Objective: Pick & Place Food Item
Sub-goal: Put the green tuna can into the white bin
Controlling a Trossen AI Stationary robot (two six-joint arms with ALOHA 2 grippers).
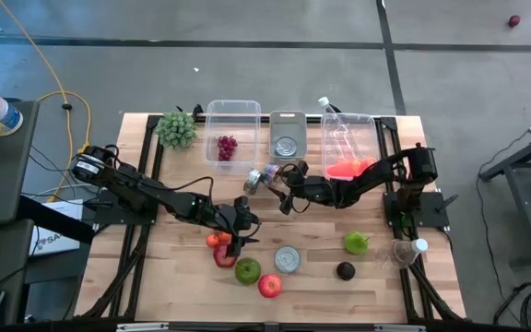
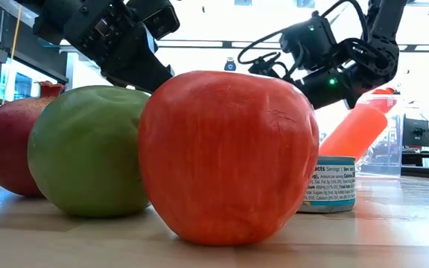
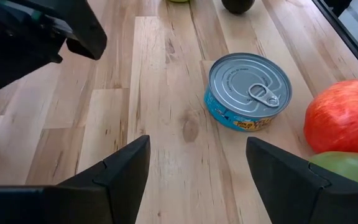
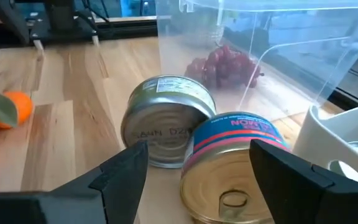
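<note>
Plainly, the task named only a food item, and the pictures did not settle which. The left gripper [image 1: 239, 242] hung over the fruit cluster near the bench's front edge, beside the pomegranate [image 1: 223, 256], green apple [image 1: 247, 270] and red apple [image 1: 269, 285]. Its jaws stood partly open and held nothing; bare wood and a blue tin [image 3: 247, 92] lay ahead of them. The red apple looked round, smooth and waxy, probably a light, stiff replica, so it would likely slip unless pinched across its widest part.

The right gripper [image 1: 281, 191] hovered toward the bench's back edge over two tipped cans [image 4: 166, 120], its jaws likewise partly open and empty. Grapes [image 1: 226, 147] sat in a clear bin [image 1: 212, 111] behind them.
</note>
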